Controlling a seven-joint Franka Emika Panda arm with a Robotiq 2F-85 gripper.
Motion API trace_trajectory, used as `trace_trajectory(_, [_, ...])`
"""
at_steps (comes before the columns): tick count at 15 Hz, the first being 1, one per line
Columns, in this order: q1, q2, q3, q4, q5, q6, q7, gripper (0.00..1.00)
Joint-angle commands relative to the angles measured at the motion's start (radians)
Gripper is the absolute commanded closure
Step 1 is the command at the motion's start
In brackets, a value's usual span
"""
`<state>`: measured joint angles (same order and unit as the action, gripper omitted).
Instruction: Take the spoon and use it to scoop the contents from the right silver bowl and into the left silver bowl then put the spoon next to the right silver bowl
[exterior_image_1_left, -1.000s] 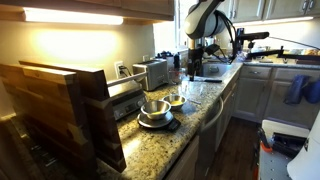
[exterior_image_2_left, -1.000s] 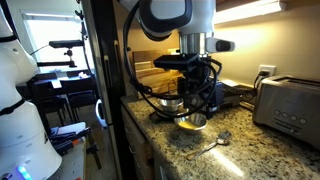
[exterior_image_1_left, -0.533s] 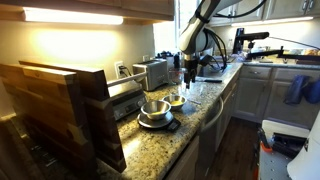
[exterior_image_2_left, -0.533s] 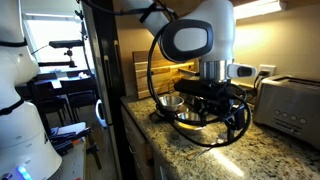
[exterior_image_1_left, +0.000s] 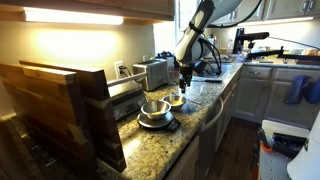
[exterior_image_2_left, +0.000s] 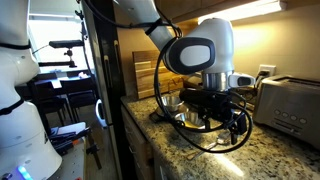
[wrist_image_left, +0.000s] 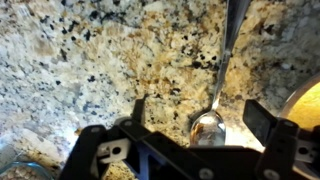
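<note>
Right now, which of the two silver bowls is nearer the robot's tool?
The smaller, shallow bowl with the yellowish contents. The open tool hangs just beside it, while the larger, deeper bowl sits farther along the counter.

A speckled granite countertop (exterior_image_1_left: 160, 148) runs along the wall in both exterior views and fills the wrist view, brown and black flecks on a pale ground. At its near end in an exterior view a stack of wooden cutting boards (exterior_image_1_left: 55, 105) stands on edge. Further back against the wall sit a silver toaster (exterior_image_1_left: 152, 72) and a wall outlet (exterior_image_1_left: 122, 70) just beside it, under a bright strip light (exterior_image_1_left: 70, 16). Across the aisle stand pale cabinets (exterior_image_1_left: 255, 95) with a blue towel (exterior_image_1_left: 300, 90) hanging on their front.
</note>
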<state>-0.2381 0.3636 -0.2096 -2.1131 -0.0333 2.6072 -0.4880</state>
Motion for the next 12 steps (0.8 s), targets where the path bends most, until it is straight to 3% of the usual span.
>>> trace_trajectory(1, [-0.027,-0.008,0.035,-0.011,-0.015,0.015,0.021,0.0])
trace_trajectory(12, [-0.029,-0.014,0.057,-0.041,-0.014,0.02,0.005,0.0])
